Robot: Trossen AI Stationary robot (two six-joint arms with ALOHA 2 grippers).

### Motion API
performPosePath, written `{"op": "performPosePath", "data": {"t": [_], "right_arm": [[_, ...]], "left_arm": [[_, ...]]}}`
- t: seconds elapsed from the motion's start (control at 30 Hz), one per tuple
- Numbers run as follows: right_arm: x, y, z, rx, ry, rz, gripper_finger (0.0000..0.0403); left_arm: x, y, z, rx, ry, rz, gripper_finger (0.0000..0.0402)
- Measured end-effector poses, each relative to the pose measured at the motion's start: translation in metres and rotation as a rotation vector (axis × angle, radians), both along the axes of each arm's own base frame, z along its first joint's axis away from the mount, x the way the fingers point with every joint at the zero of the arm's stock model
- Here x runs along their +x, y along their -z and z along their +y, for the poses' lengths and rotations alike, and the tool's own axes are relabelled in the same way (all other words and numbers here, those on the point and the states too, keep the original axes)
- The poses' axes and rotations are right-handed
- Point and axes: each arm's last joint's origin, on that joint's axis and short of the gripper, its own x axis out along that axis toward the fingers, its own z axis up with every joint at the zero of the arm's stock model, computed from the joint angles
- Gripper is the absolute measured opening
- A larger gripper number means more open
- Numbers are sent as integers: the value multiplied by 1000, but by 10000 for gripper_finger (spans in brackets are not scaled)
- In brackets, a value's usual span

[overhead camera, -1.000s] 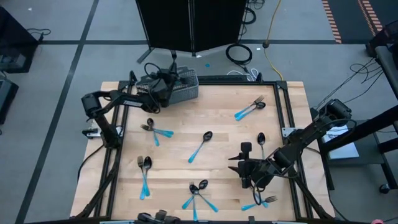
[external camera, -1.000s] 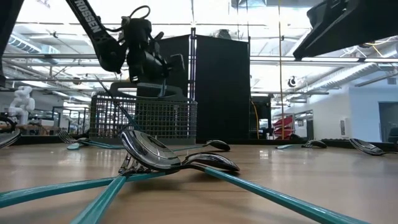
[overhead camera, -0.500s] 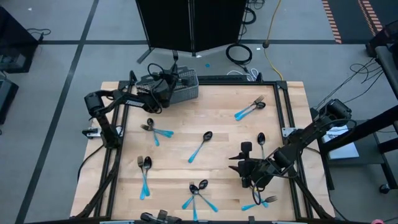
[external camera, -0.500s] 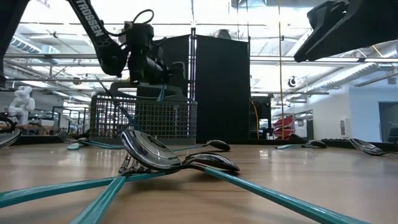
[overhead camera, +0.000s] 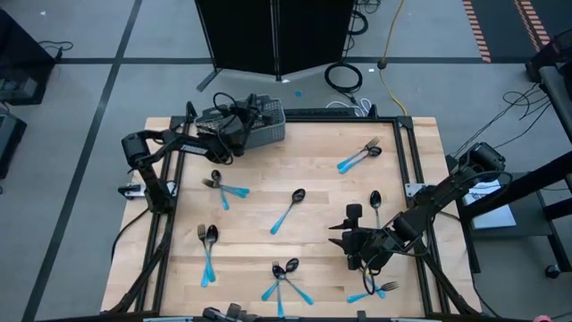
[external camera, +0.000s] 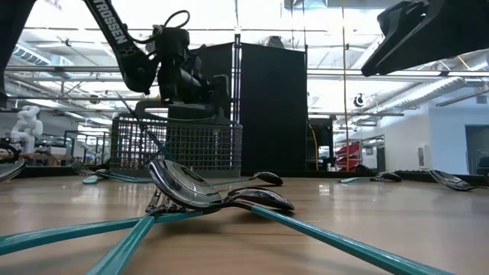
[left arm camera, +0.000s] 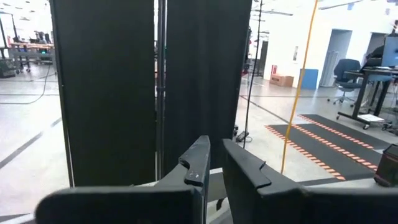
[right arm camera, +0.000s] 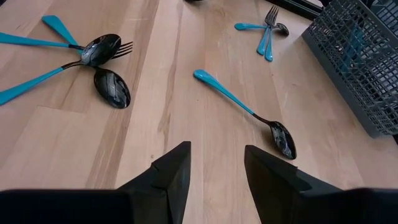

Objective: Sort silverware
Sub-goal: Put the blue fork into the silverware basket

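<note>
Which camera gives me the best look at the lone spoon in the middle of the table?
Right wrist view: the lone spoon lies whole and close, ahead of the right gripper. The high view shows it small; the low view shows it partly hidden behind the crossed spoons; the left wrist view misses it.

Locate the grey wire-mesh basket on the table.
In the high view, the grey wire-mesh basket sits at the wooden table's far left edge, under the left gripper.
</note>
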Motion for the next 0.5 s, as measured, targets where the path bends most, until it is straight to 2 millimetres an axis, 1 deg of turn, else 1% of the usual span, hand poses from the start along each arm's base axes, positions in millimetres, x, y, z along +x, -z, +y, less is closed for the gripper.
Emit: {"op": "performPosePath", "data": {"t": [0.2, 0.27, 0.37, 0.5], "right_arm": [[0, 0, 0, 1, -2, 1, 144], [0, 0, 0, 3, -2, 2, 144], [0, 0, 0, 16, 7, 0, 144], [-1, 1, 0, 18, 11, 6, 144]], "left_arm": [[2, -5, -6, 10, 19, -17, 38], [2, -12, -10, 27, 26, -13, 39], [2, -24, -20, 73, 40, 42, 39], [2, -49, -44, 143, 86, 78, 39]]}}
